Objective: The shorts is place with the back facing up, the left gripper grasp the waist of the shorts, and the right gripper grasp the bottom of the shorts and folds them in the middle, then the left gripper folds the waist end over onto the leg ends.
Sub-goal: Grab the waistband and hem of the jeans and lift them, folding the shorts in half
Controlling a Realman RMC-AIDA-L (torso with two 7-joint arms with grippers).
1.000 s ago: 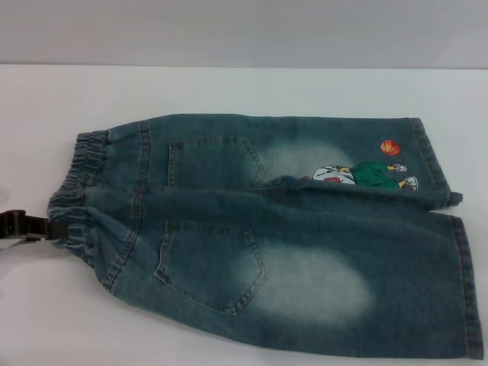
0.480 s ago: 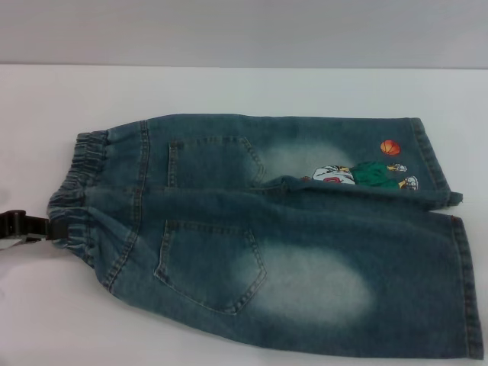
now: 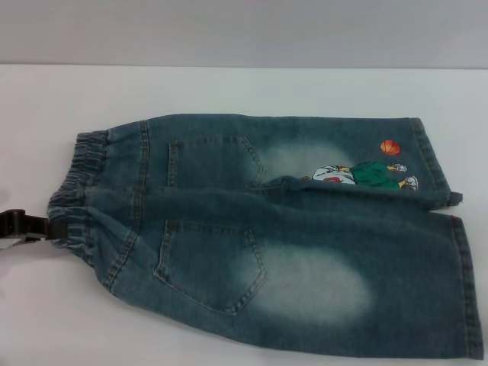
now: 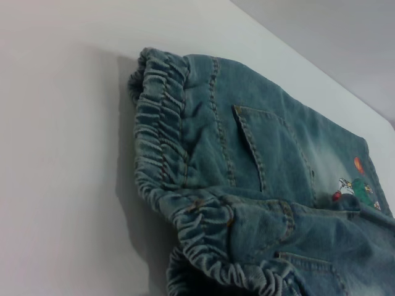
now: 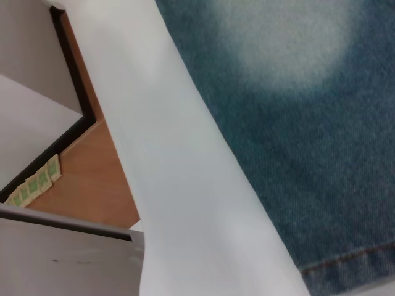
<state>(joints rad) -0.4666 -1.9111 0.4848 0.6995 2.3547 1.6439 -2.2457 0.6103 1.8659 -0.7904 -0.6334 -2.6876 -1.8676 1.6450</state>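
The shorts (image 3: 267, 229) lay flat on the white table (image 3: 229, 88) with their long axis running across the robot's view, the waist (image 3: 76, 187) pointing to the robot's left and the leg ends (image 3: 457, 252) to its right. There was one pair, showing two patch back pockets, two legs and two stitched hems. The denim was blue with a pale faded patch on each leg; the far leg carried a cartoon figure (image 3: 358, 175) in green with an orange basketball (image 3: 390, 147) just above it, near that leg's hem. The near leg overlapped the far one along the middle. The waist was gathered into crinkled ridges, seen close in the left wrist view (image 4: 160, 160). The left gripper (image 3: 27, 225) sat low on the table at the waist's near corner; whether its fingers were apart or together could not be told. The right gripper was out of sight; its wrist camera looked down on the denim and the table's edge.
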